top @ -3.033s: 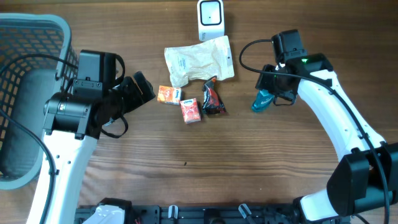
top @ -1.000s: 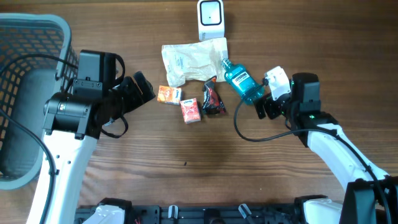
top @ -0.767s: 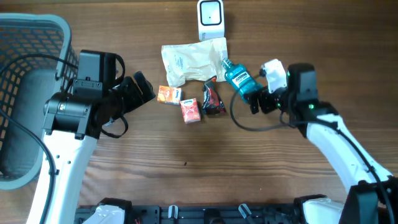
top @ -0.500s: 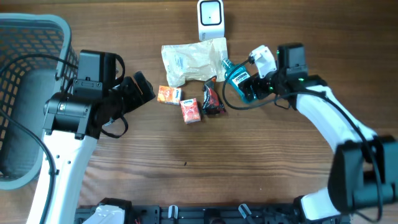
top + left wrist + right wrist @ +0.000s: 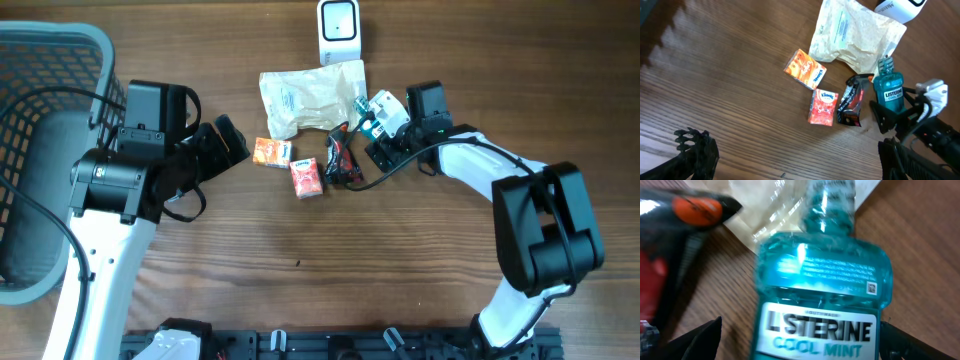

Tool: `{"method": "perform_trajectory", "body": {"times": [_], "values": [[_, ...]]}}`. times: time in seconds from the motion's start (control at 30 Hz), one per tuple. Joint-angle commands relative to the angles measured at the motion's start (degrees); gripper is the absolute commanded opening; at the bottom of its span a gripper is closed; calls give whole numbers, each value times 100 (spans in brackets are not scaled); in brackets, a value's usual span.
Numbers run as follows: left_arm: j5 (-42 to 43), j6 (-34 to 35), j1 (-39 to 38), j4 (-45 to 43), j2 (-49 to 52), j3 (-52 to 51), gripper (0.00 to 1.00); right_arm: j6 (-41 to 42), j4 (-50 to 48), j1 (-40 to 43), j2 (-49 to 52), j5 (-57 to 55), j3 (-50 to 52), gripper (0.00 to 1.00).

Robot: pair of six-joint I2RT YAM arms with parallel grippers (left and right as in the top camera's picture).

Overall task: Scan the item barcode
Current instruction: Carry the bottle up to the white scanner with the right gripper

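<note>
A brown wooden surface (image 5: 330, 250) is carrying everything. At its left edge a grey mesh basket (image 5: 50, 35) is sitting, partly out of the overhead view. The left arm (image 5: 130, 170) is reaching in beside the basket. Its tool (image 5: 792, 155) is hanging over bare wood with the fingers spread wide and nothing between them, well short of the small packets. The right arm (image 5: 520, 190) is curving in from the right, and its tool (image 5: 800, 330) is pointing at the cluster in the middle.

A crumpled white pouch (image 5: 305, 95) is lying flat at the centre back, and a white scanner (image 5: 338, 25) is standing just beyond the pouch's far edge.

A teal mouthwash bottle (image 5: 822, 270) is lying with its label up. Its cap is resting on the pouch's lower right corner and its body is just right of a black snack packet (image 5: 343, 160). The right tool's fingers are standing wide apart on either side of the bottle's lower half. A strip of wood is showing between one finger and the bottle's side, while the other finger is sitting right at the bottle's edge. The wrist view is blurring here, so any contact there is unclear.

A red tissue pack (image 5: 307, 178) is lying just left of the black packet, and an orange pack (image 5: 271, 151) is lying near it, up and to the left.
</note>
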State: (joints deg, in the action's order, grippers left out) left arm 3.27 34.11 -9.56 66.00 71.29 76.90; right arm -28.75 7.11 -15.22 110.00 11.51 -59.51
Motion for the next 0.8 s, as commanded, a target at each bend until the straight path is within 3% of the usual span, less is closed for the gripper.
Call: {"method": "perform_trajectory", "body": {"times": [0.0,0.27,0.33,0.4,0.57,0.77], "values": [[-13,-92,42,-13,-26,46,100,219,-74,13,216,-203,-61,100],[-13,-92,42,-13,-26,46,100,1519,-179,83,214,-365,-61,99],[-13,-90,42,-11,-26,46,100,1827,-205,83,199,-365,-61,80],[-13,-92,42,-13,-26,46,100,1838,-210,83,136,-365,-66,68],[-13,-92,42,-13,-26,46,100,1886,-190,83,-81,-365,-66,66],[-13,-90,42,-11,-26,46,100,2752,-358,83,-748,-365,-68,57]]}}
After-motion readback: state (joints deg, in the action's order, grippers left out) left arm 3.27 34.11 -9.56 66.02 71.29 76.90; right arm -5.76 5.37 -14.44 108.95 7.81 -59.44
